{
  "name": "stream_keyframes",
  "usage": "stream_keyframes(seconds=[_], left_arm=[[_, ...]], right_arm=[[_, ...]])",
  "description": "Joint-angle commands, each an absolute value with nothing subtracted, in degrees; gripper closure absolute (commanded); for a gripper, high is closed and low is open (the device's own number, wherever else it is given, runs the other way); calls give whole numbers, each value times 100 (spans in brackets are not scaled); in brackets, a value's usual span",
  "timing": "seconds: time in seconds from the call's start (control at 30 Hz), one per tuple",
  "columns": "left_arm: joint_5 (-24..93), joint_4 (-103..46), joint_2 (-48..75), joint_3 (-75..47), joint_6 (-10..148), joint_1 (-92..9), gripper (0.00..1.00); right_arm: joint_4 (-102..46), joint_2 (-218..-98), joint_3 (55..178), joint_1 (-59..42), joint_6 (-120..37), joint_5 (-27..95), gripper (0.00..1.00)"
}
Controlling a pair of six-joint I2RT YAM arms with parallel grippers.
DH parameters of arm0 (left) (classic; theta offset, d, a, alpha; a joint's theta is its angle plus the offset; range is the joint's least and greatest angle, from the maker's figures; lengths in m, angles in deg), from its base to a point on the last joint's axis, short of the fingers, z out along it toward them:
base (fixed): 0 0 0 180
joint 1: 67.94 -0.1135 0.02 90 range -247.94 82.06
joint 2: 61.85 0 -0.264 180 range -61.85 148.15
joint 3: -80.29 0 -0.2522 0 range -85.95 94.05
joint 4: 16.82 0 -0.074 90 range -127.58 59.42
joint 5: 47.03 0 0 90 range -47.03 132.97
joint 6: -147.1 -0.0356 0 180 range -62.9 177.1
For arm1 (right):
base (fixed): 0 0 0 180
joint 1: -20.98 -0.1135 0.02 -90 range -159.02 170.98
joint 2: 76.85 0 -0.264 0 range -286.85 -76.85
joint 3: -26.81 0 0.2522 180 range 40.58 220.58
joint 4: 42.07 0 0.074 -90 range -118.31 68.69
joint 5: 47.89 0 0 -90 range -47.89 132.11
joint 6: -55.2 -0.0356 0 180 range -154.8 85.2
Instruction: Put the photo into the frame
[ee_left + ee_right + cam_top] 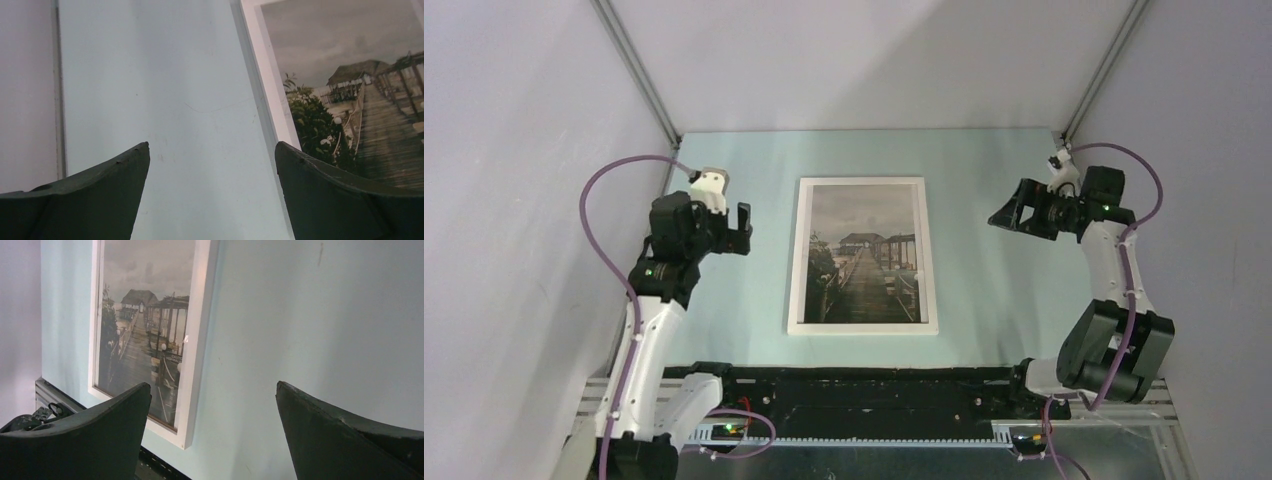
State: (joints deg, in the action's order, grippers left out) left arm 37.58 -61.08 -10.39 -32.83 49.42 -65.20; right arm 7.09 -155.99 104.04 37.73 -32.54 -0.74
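My left gripper (740,228) and right gripper (1007,213) flank the frame (862,328), wide open and empty; a low swing could knock the photo (864,255) askew.

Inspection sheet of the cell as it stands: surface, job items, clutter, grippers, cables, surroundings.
surface: pale blue-green table, flat, with a few faint scuffs in the wrist views.
job's things: the photo lies flat inside the frame at mid-table, with pale rails showing on all four sides.
clutter: nothing seen.
grippers: left gripper open, fingers empty, left of the frame and apart from it; right gripper open, fingers empty, right of the frame and apart from it.
cables: left purple cable and right purple cable each loop beside their arm, away from the frame.
surroundings: grey walls on three sides; black mounting rail along the near edge.
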Motion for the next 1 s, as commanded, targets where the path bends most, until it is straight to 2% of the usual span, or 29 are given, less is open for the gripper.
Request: stream_keyframes(seconds=[0.0,0.23,0.47,0.73,0.97], left_arm=[[3714,-5867,-1564,-3355,5228,-6618,0],[3783,-5844,-2263,-3452,5439,-6700,0],[3862,-5804,-2409,-3492,5646,-6772,0],[3872,-5453,-2629,-3884,5863,-7120,0],[4050,-5019,-3080,-4353,5919,-7162,0]], right_arm=[[1063,-15161,10589,4049,-3043,-48,1],[1036,-14480,10439,4383,-3061,20,1],[844,-13689,10156,4387,-2981,198,0],[617,-12659,9704,4123,-2756,837,1],[501,-12327,9323,3920,-2583,1173,1]])
